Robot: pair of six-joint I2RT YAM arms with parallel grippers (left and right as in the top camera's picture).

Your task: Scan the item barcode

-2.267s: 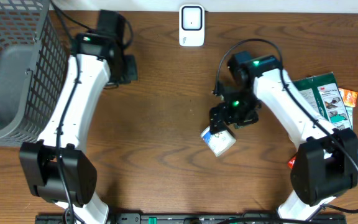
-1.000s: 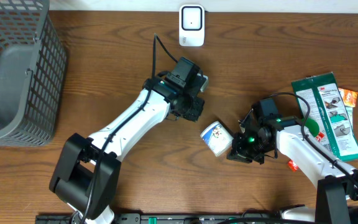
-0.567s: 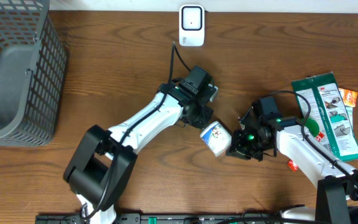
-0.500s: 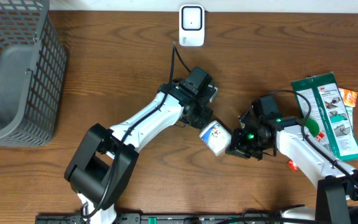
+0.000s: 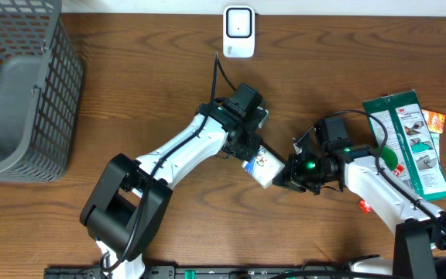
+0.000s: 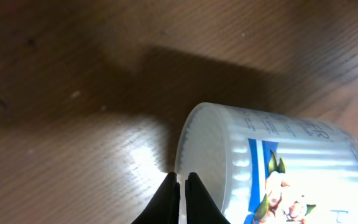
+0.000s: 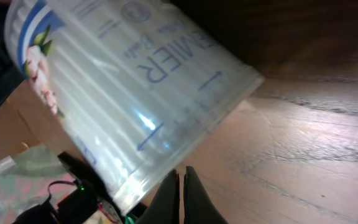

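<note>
Near the desk's middle, the left gripper is closed, fingers together, against a ribbed tub lettered "EMIER". The right gripper, fingers also together, is set at its other side. A green "3M" packet lies at the right edge.

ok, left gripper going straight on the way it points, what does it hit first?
The clear tub lying on its side. The shut fingers point right at its rim and seem to touch it, though depth is unclear.

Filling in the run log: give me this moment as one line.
tub: on its side | left gripper: shut, at its rim | right gripper: shut, at its other end
</note>
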